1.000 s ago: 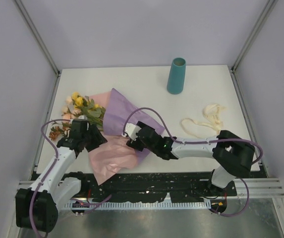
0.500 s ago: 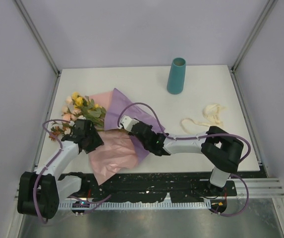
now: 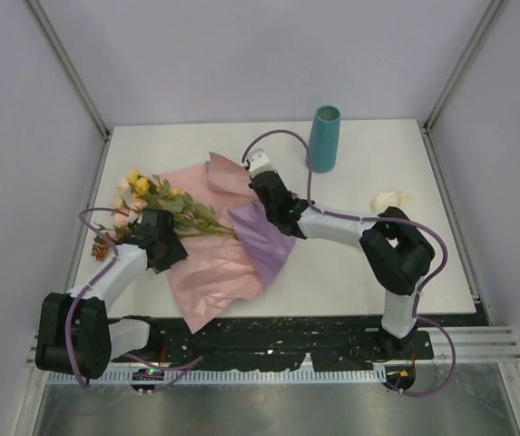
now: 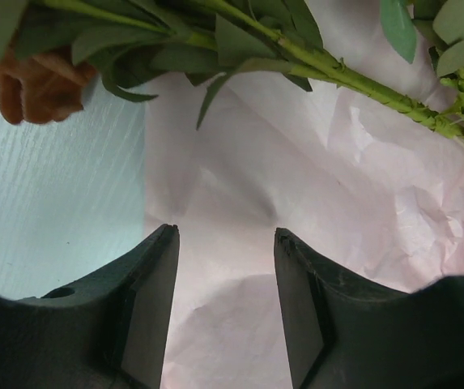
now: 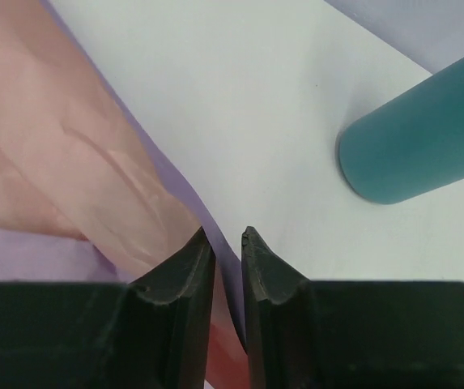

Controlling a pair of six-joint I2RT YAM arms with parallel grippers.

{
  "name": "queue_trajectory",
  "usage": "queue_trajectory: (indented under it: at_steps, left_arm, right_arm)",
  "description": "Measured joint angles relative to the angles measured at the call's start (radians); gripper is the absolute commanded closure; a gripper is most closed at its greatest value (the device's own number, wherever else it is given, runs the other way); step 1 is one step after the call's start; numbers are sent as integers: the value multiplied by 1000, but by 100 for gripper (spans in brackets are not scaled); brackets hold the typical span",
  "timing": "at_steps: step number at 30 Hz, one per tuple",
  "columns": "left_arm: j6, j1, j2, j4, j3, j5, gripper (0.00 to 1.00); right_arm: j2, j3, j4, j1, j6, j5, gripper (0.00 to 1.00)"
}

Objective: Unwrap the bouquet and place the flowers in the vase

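Right hand (image 5: 227, 235) clenched on the wrapping paper (image 3: 219, 268) edge, left hand (image 4: 225, 235) released; flowers (image 3: 164, 204) lie bared, none in the vase (image 3: 323, 138) yet

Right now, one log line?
left jaws: open over paper | right jaws: shut on paper | flowers: on paper | vase: upright, apart

Bright, even, diffuse light, faint shadows; the vase (image 5: 414, 134) looks slightly soft in the right wrist view.

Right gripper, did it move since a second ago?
Yes. The right gripper moved away from the robot's bases toward the table's far edge, and now sits much closer to the teal vase, pinching the wrapping paper.
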Motion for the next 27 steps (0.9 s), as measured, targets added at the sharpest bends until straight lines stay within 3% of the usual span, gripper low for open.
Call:
queue_trajectory:
  at_steps: [10, 16, 27]
  left_arm:
    - [3, 0, 113, -8, 98, -48, 47]
    - [3, 0, 165, -21, 143, -69, 48]
    - [6, 13, 187, -55, 159, -112, 48]
  right_arm:
    - [204, 274, -198, -122, 188, -91, 51]
    - [253, 343, -313, -150, 274, -117, 38]
    - [360, 589, -455, -194, 274, -51, 43]
